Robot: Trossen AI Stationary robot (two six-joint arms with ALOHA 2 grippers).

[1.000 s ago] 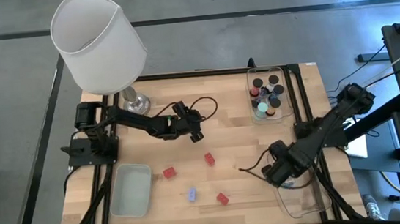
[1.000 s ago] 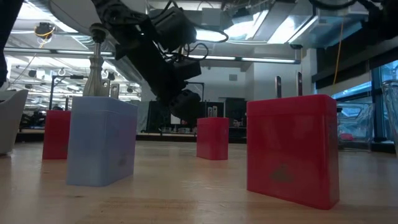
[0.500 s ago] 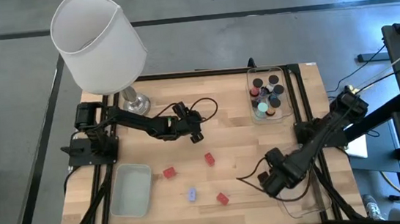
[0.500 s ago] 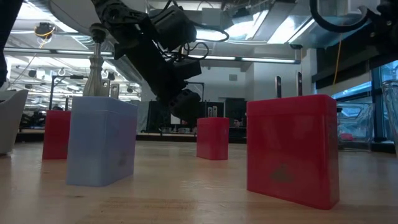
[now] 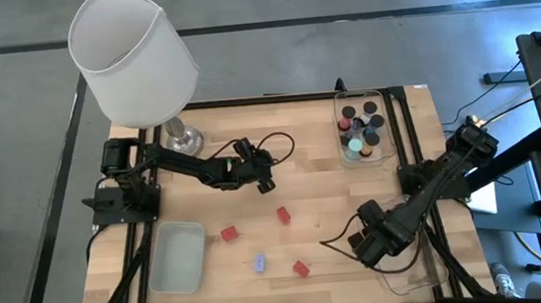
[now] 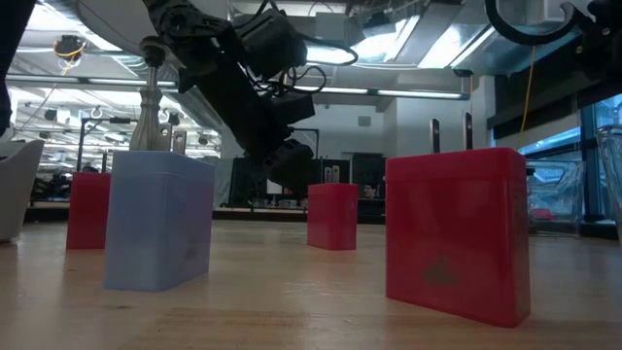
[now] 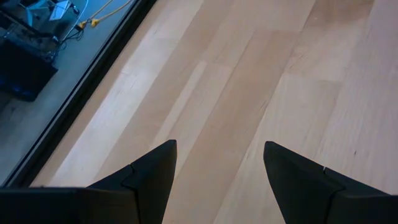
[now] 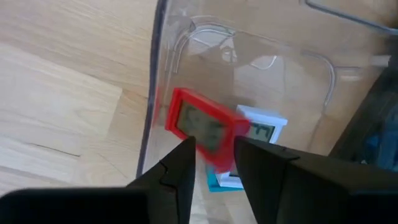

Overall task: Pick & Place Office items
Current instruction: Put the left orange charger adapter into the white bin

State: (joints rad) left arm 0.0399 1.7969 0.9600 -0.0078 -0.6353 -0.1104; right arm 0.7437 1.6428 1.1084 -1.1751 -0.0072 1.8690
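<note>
My right gripper [image 5: 369,244] [image 8: 215,163] is at the left wall of the near clear tray [image 5: 408,266], fingers a narrow gap apart. Just past its tips a red block [image 8: 205,124] lies tilted in that tray on a white piece [image 8: 264,130] and a teal piece [image 8: 214,180]. My left gripper [image 5: 264,181] [image 7: 221,168] is open above bare wood at mid-table. Three red blocks [image 5: 228,233] [image 5: 283,214] [image 5: 302,267] and a blue piece [image 5: 258,263] stand on the table. Dark cylinders and a teal one [image 5: 356,146] fill the far clear tray [image 5: 382,153]. My right gripper: its fingertips [image 8: 183,158] overlap the red block's lower edge [image 8: 214,152] in the wrist view, coming from above. The block's flat face is turned toward the camera and is wider than the finger gap. I cannot tell whether the fingers touch it.
A frosted tray [image 5: 178,257] sits near the left edge. The white-shaded lamp [image 5: 132,55] stands by its base [image 5: 185,137] at the far left corner. Black frame rails [image 5: 413,128] run along both table sides. Bare wood lies between the loose blocks and the far tray.
My right gripper moved toward the table's near edge and slightly left, to the near clear tray's wall, then stayed there for the last half second. The left arm and the loose blocks kept still.
</note>
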